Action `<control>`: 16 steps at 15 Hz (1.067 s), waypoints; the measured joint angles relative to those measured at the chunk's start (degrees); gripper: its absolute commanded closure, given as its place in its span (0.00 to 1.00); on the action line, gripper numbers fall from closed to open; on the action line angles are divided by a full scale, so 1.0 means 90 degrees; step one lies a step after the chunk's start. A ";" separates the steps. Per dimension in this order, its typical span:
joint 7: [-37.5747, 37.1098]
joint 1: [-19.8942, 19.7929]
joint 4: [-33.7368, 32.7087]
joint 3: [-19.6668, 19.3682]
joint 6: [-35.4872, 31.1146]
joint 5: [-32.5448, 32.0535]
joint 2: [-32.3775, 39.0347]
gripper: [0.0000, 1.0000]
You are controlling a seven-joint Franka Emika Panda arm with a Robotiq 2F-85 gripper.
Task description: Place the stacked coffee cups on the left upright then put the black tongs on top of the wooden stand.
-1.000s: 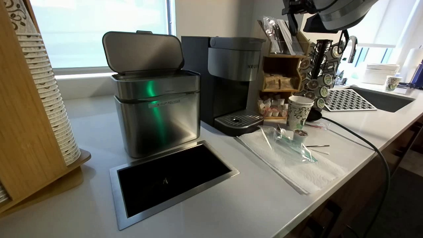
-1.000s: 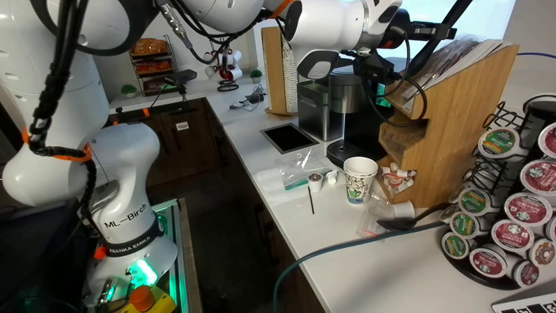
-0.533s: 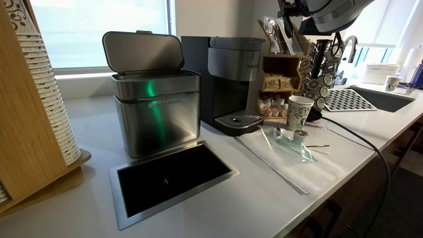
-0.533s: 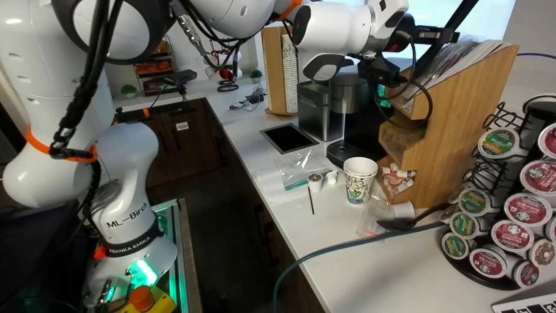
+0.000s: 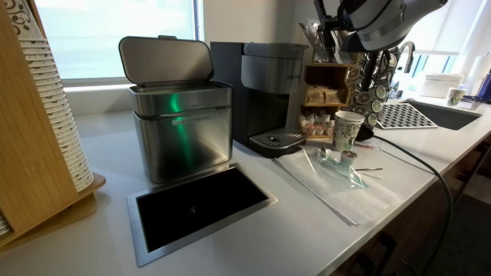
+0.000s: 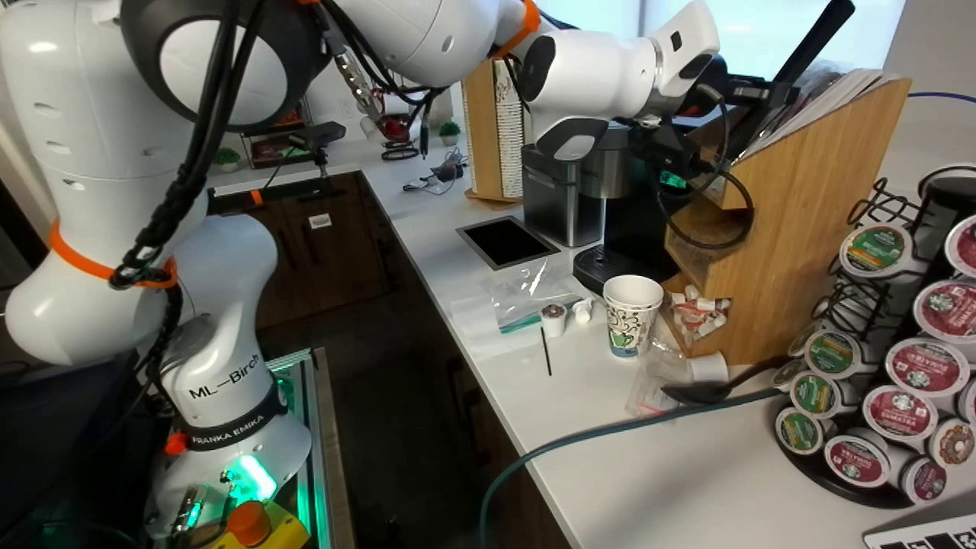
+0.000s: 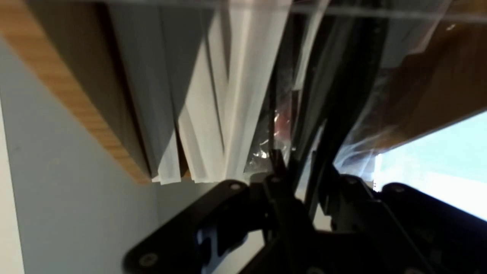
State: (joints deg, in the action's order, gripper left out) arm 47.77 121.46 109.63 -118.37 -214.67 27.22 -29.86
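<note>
ok so in an exterior view the cups [image 6: 631, 320] are upright on the counter [image 6: 648, 473], near the stand [image 6: 820, 221], so I'd call step one done. The gripper [image 6: 781, 93] is at the top of the stand, clamped on the tongs [image 6: 812, 42]. They're steeply slanted, upper end poking up in the air, lower end hidden.

In an exterior view the coffee machine [image 5: 274, 73] is just beside the stand, and the tongs are a dark strip up at the stand's top.

Wrist view: tongs pinched in the gripper, running alongside the papers [image 7: 243, 95] and some clear plastic [image 7: 260, 156]. Too dark to tell if they're resting on anything.

So imo it's step two, placing the tongs. Next move: ease down till they're seated, let go, back out gently without dragging the plastic.
</note>
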 measured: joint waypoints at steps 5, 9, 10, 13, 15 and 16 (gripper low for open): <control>0.0035 0.0159 0.0079 -0.0235 -0.0105 -0.0053 0.0008 0.51; 0.0152 0.0210 0.0316 -0.0237 -0.0296 0.0285 0.0257 0.23; 0.0196 0.0230 0.0360 -0.0240 -0.0349 0.0423 0.0353 0.15; 0.0267 0.0291 0.0398 -0.0241 -0.0524 0.0756 0.0640 0.00; 0.0314 0.0318 0.0398 -0.0248 -0.0633 0.0923 0.0801 0.00; 0.0343 0.0329 0.0398 -0.0253 -0.0668 0.1000 0.0865 0.00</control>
State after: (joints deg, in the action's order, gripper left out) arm 50.86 124.42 113.21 -120.65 -220.68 36.21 -22.07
